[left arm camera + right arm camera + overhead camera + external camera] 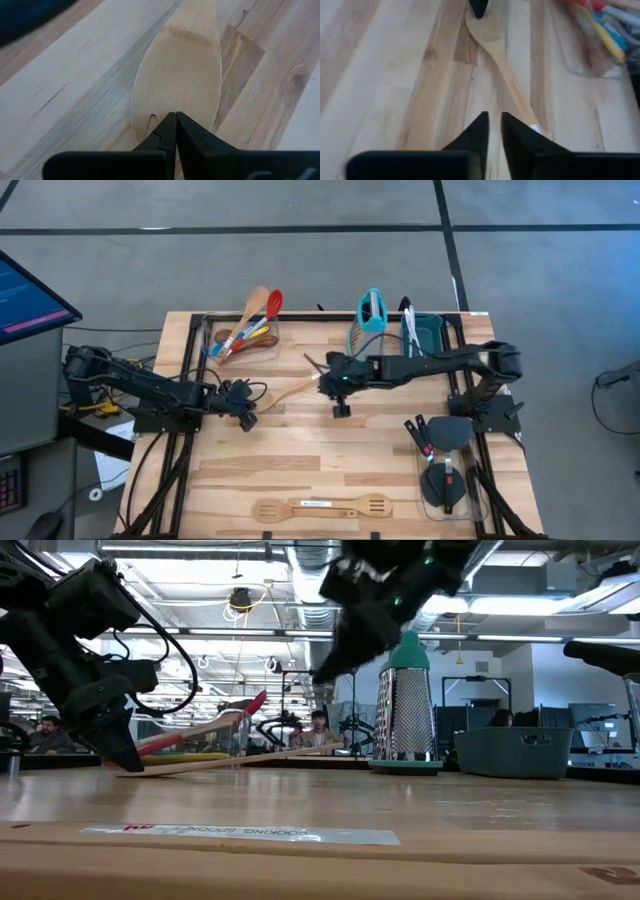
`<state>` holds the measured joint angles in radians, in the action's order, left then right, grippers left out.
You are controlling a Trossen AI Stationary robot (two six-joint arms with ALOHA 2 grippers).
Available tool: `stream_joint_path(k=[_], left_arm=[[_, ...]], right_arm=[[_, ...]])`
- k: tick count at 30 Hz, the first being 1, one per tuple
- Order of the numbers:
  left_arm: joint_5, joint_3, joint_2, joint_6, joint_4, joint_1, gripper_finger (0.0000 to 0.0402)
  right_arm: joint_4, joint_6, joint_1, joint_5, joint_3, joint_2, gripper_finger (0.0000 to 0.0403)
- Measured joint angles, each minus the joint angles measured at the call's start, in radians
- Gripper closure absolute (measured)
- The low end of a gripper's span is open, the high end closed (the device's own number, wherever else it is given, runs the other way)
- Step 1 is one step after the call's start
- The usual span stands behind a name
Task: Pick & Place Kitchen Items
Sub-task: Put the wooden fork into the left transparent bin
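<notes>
High view: wooden spoon (pixel 292 391) lies mid-worktop; left gripper (pixel 246 420), pressed together at its nine-o'clock bowl, seems to steady it, while right gripper (pixel 341 410), barely parted, hovers past its three-o'clock handle

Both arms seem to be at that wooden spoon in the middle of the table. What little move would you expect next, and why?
Probably the right gripper opens and lowers to the wooden spoon's handle: the left gripper's jaws are shut on the bowl end, while the right gripper, jaws slightly parted, sits above the handle without holding it.

Bare table (pixel 330 455) before the wooden spatulas (pixel 322 507)
</notes>
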<state>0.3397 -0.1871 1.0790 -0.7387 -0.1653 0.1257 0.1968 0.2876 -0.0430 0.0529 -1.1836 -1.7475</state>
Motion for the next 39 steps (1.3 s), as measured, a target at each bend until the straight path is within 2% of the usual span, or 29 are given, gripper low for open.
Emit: stream_joint_path(k=[6,10,12,15,19,23,27,39], left_arm=[[-0.003,0.001,0.000,0.001,0.006,0.000,0.0400],[-0.004,0.002,0.000,0.001,0.009,0.000,0.0400],[-0.004,0.003,0.000,0.001,0.010,0.000,0.0400],[-0.005,0.003,0.000,0.004,0.014,0.000,0.0400],[-0.005,0.004,0.000,0.007,0.016,0.000,0.0400],[-0.005,0.004,0.000,0.008,0.016,0.000,0.0400],[-0.005,0.004,0.000,0.008,0.017,0.000,0.0400],[-0.008,0.005,0.001,0.008,0.026,0.001,0.0400]], right_arm=[[0.101,0.059,-0.016,0.002,-0.157,-0.127,0.0277],[0.236,0.087,-0.040,0.004,-0.246,-0.192,0.0220],[0.295,0.090,-0.057,0.004,-0.275,-0.207,0.0198],[0.292,0.123,-0.081,0.004,-0.289,-0.236,0.0176],[0.294,0.131,-0.119,0.001,-0.286,-0.237,0.0170],[0.296,0.131,-0.150,-0.003,-0.284,-0.237,0.0181],[0.298,0.113,-0.178,-0.054,-0.284,-0.238,0.0190],[0.284,0.131,-0.180,-0.052,-0.283,-0.338,0.0182]])
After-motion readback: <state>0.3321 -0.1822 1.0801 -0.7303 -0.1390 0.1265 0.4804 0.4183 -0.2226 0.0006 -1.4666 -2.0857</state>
